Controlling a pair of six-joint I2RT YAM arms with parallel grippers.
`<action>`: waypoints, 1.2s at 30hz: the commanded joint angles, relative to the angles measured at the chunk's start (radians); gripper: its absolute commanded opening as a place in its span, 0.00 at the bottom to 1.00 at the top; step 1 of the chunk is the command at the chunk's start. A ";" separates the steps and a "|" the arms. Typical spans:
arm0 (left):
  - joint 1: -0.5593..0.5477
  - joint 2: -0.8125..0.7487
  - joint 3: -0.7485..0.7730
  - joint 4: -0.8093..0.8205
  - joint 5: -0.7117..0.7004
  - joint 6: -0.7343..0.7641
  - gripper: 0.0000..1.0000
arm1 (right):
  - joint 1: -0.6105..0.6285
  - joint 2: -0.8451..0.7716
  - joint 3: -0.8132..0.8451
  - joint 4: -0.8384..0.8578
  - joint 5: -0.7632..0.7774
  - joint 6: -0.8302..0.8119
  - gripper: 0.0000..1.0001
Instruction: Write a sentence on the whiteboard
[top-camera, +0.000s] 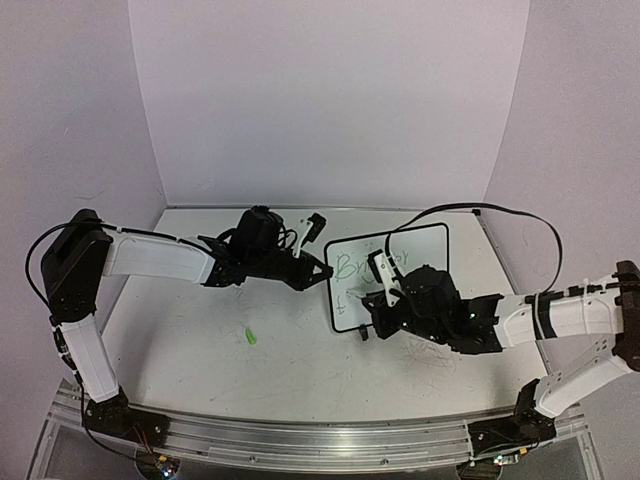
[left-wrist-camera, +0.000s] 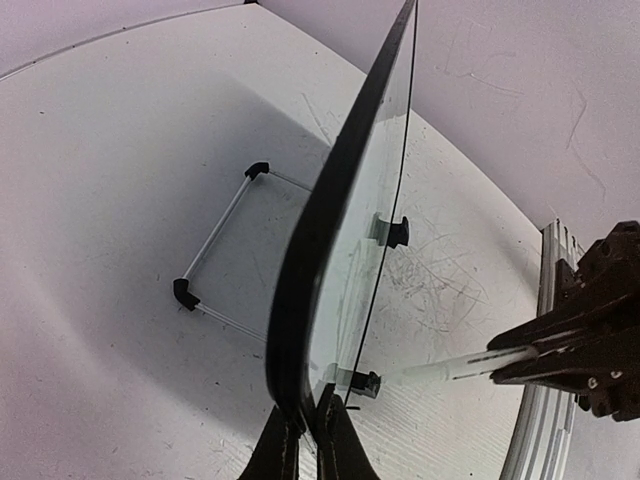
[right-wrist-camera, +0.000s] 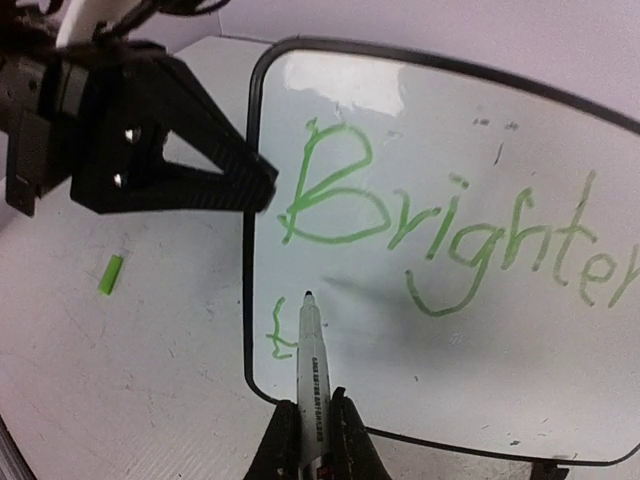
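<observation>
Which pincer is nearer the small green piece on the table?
Left. The left pincer grips the whiteboard's left edge, beyond and right of the green piece; the right pincer, holding a marker, is farther right, over the board.

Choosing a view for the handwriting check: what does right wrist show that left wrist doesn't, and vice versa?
Only right wrist: the light-green cursive sentence reading "Brighter", a second line barely started, and a small green piece on the scuffed white table. Only left wrist: the small black-framed whiteboard edge-on, with a thin rod stand on its back side. Both: that board, the left gripper shut on its edge, and the white marker held in the right gripper.
</observation>
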 joint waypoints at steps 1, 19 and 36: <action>0.008 0.002 0.045 -0.011 -0.061 0.037 0.00 | 0.008 0.050 0.035 0.021 -0.035 0.017 0.00; 0.008 0.002 0.045 -0.011 -0.060 0.039 0.00 | 0.010 0.063 0.037 0.064 0.035 0.030 0.00; 0.008 -0.001 0.045 -0.012 -0.061 0.040 0.00 | 0.010 0.081 0.019 0.036 0.054 0.069 0.00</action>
